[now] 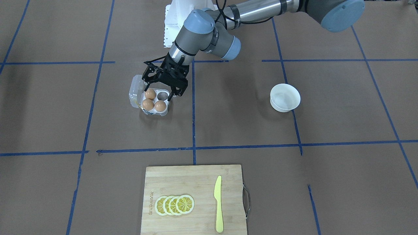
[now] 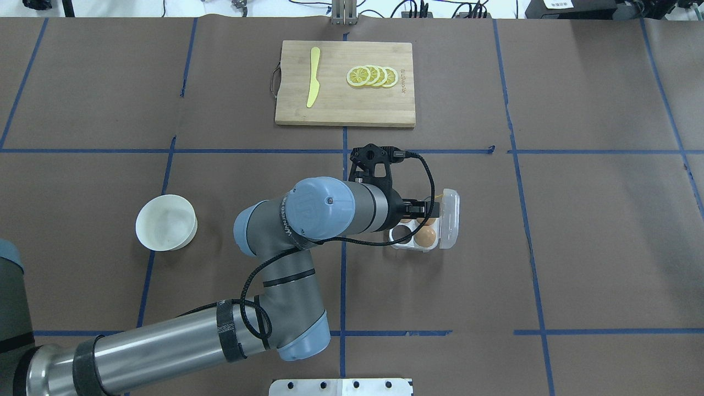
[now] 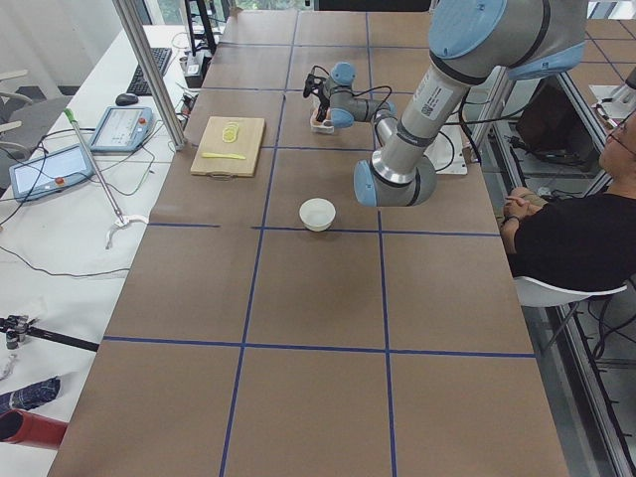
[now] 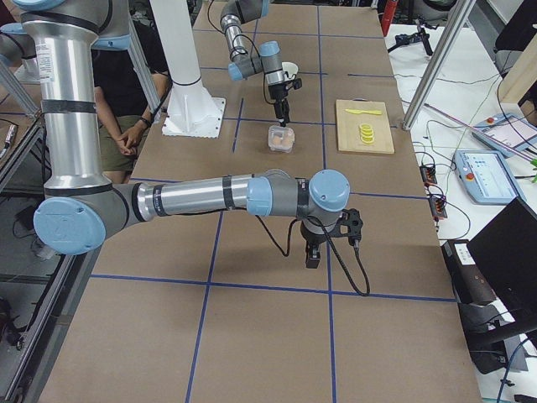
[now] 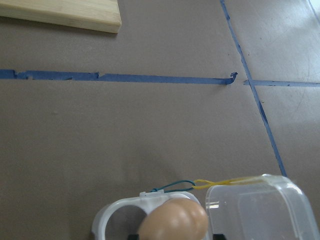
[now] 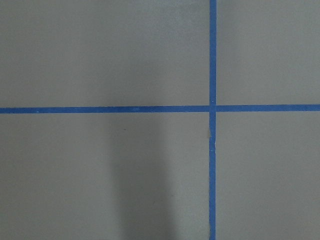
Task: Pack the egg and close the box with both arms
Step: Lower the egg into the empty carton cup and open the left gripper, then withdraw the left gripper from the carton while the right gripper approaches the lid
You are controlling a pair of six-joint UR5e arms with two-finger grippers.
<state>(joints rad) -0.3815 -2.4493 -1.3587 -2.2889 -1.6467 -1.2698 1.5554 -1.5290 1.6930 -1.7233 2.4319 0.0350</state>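
The box [image 1: 165, 112] is a small white four-cell carton with its clear lid [image 1: 135, 88] folded open and a yellow cord. It holds three brown eggs: one [image 1: 150, 94] directly under the gripper and two others [image 1: 148, 104] [image 1: 160, 105]; one cell [image 1: 162, 95] is empty. My left gripper [image 1: 158, 94] hangs just above the box with its fingers spread wide, open, and it also shows in the overhead view [image 2: 421, 212]. An egg [image 5: 172, 222] fills the bottom edge of the left wrist view beside the lid [image 5: 260, 210]. My right gripper [image 4: 313, 252] shows only in the exterior right view, over bare table; it is open.
A round white bowl [image 1: 284, 98] stands empty to the robot's left of the box. A wooden cutting board [image 1: 192, 182] with lemon slices [image 1: 174, 205] and a yellow knife [image 1: 218, 204] lies at the far edge. A white pedestal [image 1: 171, 19] stands behind the box.
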